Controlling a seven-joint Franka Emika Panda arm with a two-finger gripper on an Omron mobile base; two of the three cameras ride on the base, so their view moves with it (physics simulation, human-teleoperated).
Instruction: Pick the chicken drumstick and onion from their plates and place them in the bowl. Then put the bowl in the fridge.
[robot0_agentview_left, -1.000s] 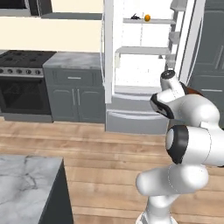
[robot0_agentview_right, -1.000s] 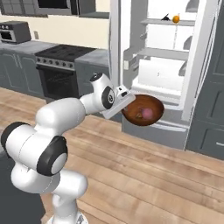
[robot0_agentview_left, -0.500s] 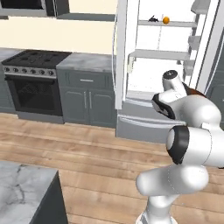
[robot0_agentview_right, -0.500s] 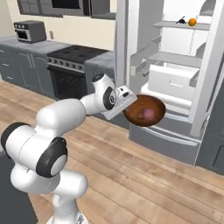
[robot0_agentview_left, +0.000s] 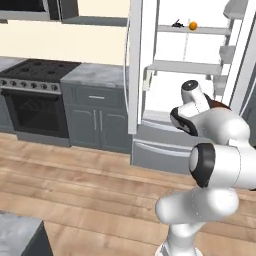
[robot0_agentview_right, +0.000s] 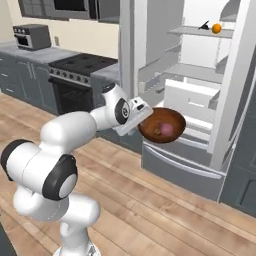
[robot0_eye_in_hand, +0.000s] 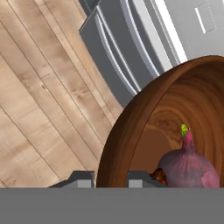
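Observation:
My gripper (robot0_agentview_right: 141, 116) is shut on the near rim of the glossy reddish-brown bowl (robot0_agentview_right: 162, 125) and holds it level in front of the open fridge (robot0_agentview_right: 200, 90), above its lower drawers. The reddish-purple onion (robot0_agentview_right: 166, 129) lies inside the bowl. In the hand view the gripper (robot0_eye_in_hand: 111, 180) straddles the bowl's rim (robot0_eye_in_hand: 131, 127), and the onion (robot0_eye_in_hand: 188, 168) rests at the bottom with its green tip up. Only a dark brown bit of the chicken drumstick (robot0_eye_in_hand: 159, 175) shows beside the onion. From the left base view, a sliver of the bowl (robot0_agentview_left: 217, 104) peeks from behind my arm, before the fridge (robot0_agentview_left: 190, 100). The plates are out of view.
A bright orange ball (robot0_agentview_right: 216, 28) sits on the fridge's top shelf. The fridge's left door (robot0_agentview_left: 137, 65) stands open. A black stove (robot0_agentview_left: 35, 80) and grey cabinets (robot0_agentview_left: 100, 115) line the wall to the left. A marble counter corner (robot0_agentview_left: 15, 240) lies low at the left.
The whole scene has shifted and the fridge has grown larger, so the base has driven closer to it. The bowl stays held in the gripper.

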